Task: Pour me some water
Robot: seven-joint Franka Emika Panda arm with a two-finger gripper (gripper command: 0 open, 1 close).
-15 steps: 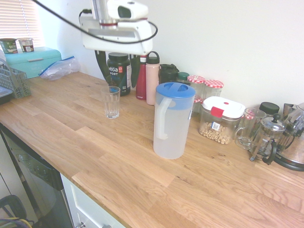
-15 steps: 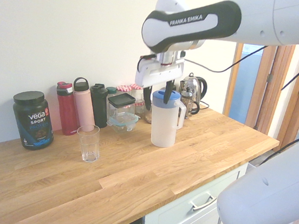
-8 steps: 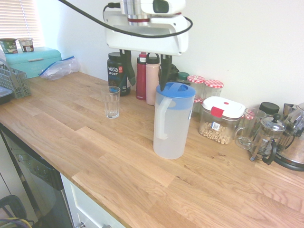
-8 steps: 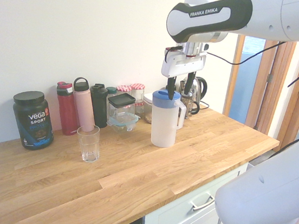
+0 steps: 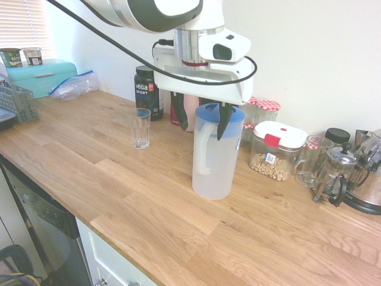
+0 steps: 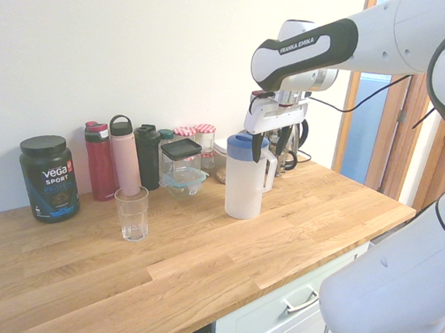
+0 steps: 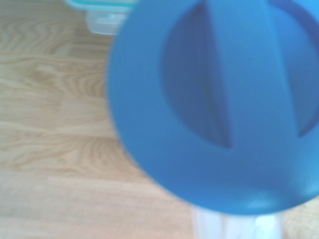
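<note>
The tall frosted jug point(image 5: 214, 161) with its blue lid point(image 5: 221, 113) stands upright on the wooden counter point(image 5: 119, 179), its side handle point(image 5: 202, 149) facing the front edge. My gripper point(image 5: 202, 119) is open, lowered to lid height over the jug's handle side; one finger point(image 5: 223, 124) overlaps the lid, the other point(image 5: 181, 114) hangs beside it. The second exterior view shows the same jug point(image 6: 244, 185) and gripper point(image 6: 267, 144). The lid point(image 7: 214, 109) fills the wrist view, blurred. An empty drinking glass point(image 5: 141, 128) stands apart from the jug. The water itself cannot be made out.
Along the wall stand a dark Vega tub point(image 5: 149, 89), a red bottle point(image 5: 177, 104), a pink flask point(image 6: 123, 162), red-lidded jars point(image 5: 266, 110), a container of chickpeas point(image 5: 277, 152), a glass mug point(image 5: 312, 158), a French press point(image 5: 336, 173) and a kettle point(image 5: 369, 179). A dish rack point(image 5: 16, 101) sits far along the counter.
The arm has moved a short way from beside the jug to over it and come down, so the open fingers now hang at lid height. Jug and glass have not moved.
</note>
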